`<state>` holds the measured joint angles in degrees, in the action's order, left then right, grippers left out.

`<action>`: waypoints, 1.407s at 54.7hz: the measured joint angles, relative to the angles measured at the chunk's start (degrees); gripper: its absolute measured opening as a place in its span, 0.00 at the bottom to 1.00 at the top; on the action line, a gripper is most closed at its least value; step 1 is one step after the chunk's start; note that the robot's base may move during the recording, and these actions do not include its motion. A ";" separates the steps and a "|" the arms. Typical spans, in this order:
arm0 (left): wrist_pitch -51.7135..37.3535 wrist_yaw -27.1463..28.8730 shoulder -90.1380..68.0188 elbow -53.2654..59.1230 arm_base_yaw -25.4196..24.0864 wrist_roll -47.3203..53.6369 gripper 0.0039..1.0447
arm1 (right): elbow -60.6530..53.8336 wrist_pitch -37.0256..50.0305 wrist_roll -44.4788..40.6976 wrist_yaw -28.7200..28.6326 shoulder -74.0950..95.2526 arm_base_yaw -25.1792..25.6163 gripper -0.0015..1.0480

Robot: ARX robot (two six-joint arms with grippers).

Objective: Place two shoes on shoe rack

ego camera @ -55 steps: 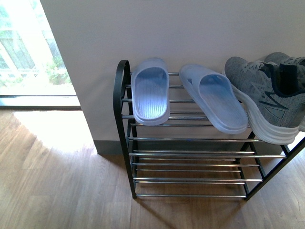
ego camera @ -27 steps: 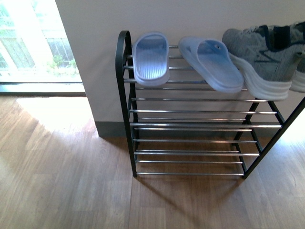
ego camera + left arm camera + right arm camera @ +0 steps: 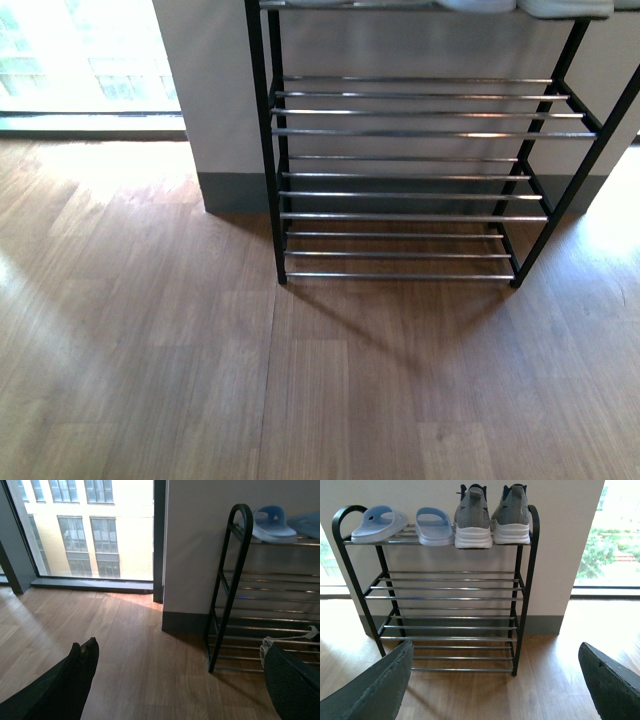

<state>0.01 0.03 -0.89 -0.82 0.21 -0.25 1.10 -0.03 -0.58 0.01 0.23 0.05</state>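
Right wrist view: we see the shoe rack, a black frame with arched ends and chrome rods, standing on a wooden floor against a pale wall. We count four pieces of footwear on its top tier: two grey knit sneakers and two light blue slippers. The left sneaker and the right sneaker sit side by side at the rack's right end, heels and white soles facing us, touching or nearly so. The two slippers lie to their left, the nearer one just beside the left sneaker. The tiers below hold nothing. The right tool shows two dark fingers spread wide apart, grasping nothing. In the left wrist view, the left tool likewise has its two fingers far apart and empty, with the rack's arched end and one slipper ahead. In the front view, we see only the rack's lower tiers and, at the very top edge, slivers of soles; neither arm appears there.
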 joint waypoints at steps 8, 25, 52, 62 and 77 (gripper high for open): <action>0.00 -0.04 0.00 0.00 0.00 0.00 0.91 | 0.00 0.00 0.02 0.02 0.02 0.00 0.91; 0.00 0.00 0.00 0.02 0.00 0.00 0.91 | 0.00 0.00 0.00 0.00 0.00 0.00 0.91; 0.00 -0.02 0.00 0.00 0.00 0.00 0.91 | 0.00 0.00 0.00 -0.02 0.02 0.00 0.91; 0.00 -0.02 0.00 0.02 0.00 0.00 0.91 | 0.00 0.00 0.02 -0.02 0.00 0.00 0.91; 0.00 0.00 0.00 0.02 0.00 0.00 0.91 | 0.00 0.00 0.00 0.00 0.02 0.00 0.91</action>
<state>0.01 0.03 -0.89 -0.80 0.21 -0.25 1.10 -0.03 -0.58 0.01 0.25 0.05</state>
